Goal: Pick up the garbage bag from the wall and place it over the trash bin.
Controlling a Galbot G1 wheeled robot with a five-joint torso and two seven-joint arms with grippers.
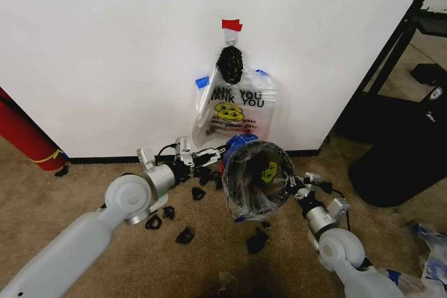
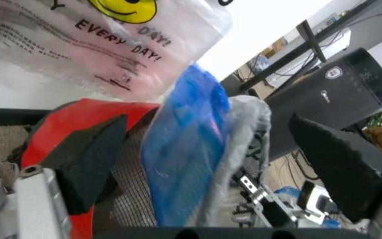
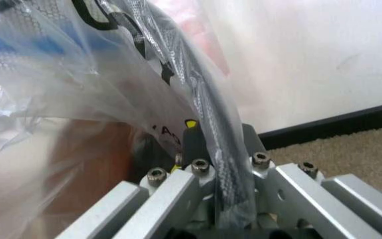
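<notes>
The trash bin point(image 1: 257, 176) is held tilted above the carpet, its rim clenched with the garbage bag point(image 1: 269, 171) by the right tool point(image 1: 293, 188) at 4 o'clock. At its 9 o'clock, the left tool point(image 1: 215, 156) is spread open around the bag's blue edge. Behind, the bundle point(image 1: 234, 106) is hung on the wall point(image 1: 105, 47).

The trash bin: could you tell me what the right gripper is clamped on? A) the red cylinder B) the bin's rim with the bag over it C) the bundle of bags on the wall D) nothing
B: the right gripper is shut on the trash bin at its rim, with the garbage bag draped over it.
</notes>
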